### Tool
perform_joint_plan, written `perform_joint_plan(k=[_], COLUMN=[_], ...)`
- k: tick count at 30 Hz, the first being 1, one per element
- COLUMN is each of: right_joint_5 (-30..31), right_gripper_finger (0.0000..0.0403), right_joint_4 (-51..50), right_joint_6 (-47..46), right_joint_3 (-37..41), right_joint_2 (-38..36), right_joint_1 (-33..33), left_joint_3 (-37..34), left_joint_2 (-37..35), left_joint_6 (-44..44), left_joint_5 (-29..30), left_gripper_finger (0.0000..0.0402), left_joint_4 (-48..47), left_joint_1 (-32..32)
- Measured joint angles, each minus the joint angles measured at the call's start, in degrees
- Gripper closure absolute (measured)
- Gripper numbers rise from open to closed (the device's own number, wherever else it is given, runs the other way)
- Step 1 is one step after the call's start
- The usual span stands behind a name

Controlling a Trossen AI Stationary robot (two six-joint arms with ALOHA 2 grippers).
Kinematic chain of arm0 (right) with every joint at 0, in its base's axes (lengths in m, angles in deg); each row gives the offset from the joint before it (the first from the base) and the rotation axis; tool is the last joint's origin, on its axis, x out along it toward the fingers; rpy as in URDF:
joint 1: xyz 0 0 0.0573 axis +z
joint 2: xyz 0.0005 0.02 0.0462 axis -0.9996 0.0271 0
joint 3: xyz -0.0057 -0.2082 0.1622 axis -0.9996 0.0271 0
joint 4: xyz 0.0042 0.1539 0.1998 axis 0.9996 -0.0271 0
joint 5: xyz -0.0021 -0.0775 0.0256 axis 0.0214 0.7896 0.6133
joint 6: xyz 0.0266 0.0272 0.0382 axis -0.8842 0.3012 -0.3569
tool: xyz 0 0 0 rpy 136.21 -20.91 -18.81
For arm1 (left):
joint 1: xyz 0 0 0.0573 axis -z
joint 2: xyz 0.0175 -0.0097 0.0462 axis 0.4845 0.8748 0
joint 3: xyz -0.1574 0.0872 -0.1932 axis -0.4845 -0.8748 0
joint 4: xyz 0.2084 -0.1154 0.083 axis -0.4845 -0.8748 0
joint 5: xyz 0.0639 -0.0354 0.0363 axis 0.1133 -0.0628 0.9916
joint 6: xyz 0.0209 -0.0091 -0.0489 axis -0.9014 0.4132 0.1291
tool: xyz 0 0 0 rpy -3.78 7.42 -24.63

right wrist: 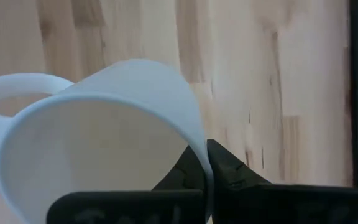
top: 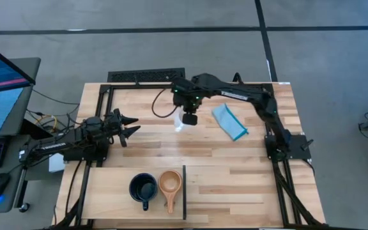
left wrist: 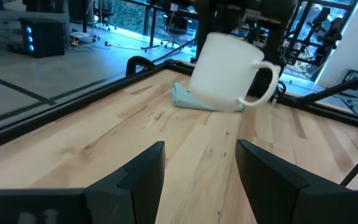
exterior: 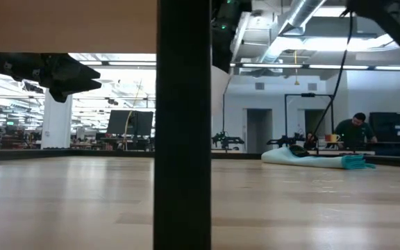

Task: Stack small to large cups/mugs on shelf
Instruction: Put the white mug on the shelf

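A white mug (left wrist: 225, 71) hangs tilted above the table's far middle, held by my right gripper (top: 187, 115), which is shut on it. A black mug (top: 142, 188) and a small tan wooden cup (top: 170, 184) with a long handle stand side by side on the pale wooden shelf (top: 107, 195) at the near edge. They are just left of the shelf's dark upright edge (top: 184, 191). My left gripper (top: 130, 128) is open and empty at the table's left, pointing toward the white mug. My right gripper holds the white mug by its rim (right wrist: 199, 158), on the side away from the handle (right wrist: 11, 93). One finger is inside the mug and one outside. The fingers come from above, pointing down. The mug is lifted clear of the table and tilted, its handle (left wrist: 263, 84) out to one side.
A folded light-blue cloth (top: 230, 121) lies on the table to the right of the white mug. Black frame rails run along the table's left (top: 101, 105) and right (top: 280, 166) sides. Bare tabletop lies between the arms and the shelf. A person (exterior: 356, 128) is in the room beyond.
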Motion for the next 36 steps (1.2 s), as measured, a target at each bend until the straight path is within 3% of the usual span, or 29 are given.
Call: perform_joint_plan(k=[7, 11, 16, 36], right_joint_5=[1.87, 6.07, 6.05, 5.87], right_gripper_finger=[0.0392, 0.0392, 0.039, 0.0391], right_joint_4=[-7.8, -8.58, -8.08, -4.86], right_joint_6=[7.27, 12.12, 13.12, 12.57], right_joint_3=[-7.95, -9.07, -9.15, -4.52], right_joint_2=[8.08, 11.13, 13.76, 13.76], right_joint_1=[1.83, 3.73, 5.51, 7.5], left_joint_3=[0.0, 0.0, 0.0, 0.0], left_joint_2=[0.02, 0.0, 0.02, 0.02], left_joint_6=[-0.94, -1.73, -1.76, -1.77], left_joint_5=[0.0, 0.02, 0.02, 0.07], left_gripper_finger=[0.0214, 0.0214, 0.0214, 0.0214], left_joint_4=[-0.02, -0.04, -0.04, -0.06], left_joint_1=[0.0, 0.0, 0.0, 0.0])
